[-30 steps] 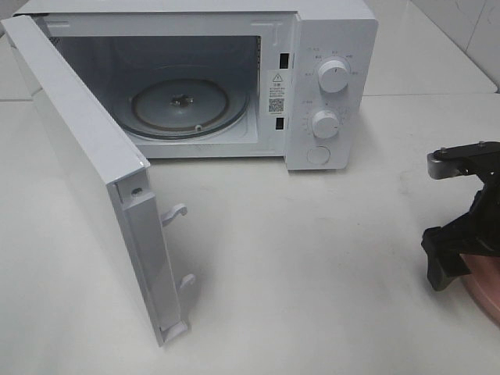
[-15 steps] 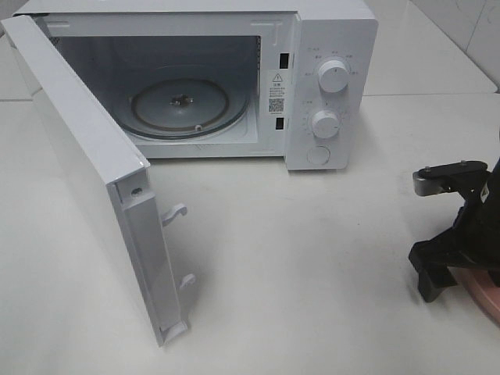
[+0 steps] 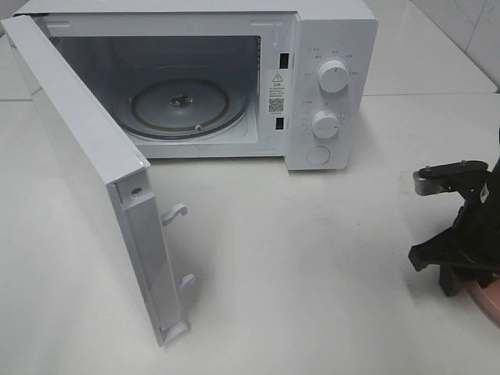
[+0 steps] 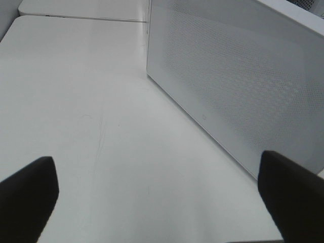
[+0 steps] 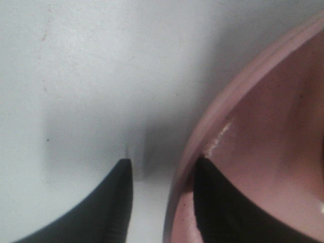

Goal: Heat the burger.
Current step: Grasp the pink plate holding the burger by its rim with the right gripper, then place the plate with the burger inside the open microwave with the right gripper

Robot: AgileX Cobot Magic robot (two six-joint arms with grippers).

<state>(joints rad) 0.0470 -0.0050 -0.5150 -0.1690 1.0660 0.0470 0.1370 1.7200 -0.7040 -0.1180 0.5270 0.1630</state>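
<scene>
Right tool point(image 5: 163, 167) narrowly parted astride the pink plate point(image 5: 273, 131) rim, one finger point(image 5: 223, 212) inside, the other just outside.

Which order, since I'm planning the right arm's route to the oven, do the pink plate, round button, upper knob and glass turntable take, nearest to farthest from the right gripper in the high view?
1. pink plate, right at the right gripper, by the right edge.
2. round button, low on the microwave front.
3. upper knob, higher up.
4. glass turntable, inside, far left.
</scene>
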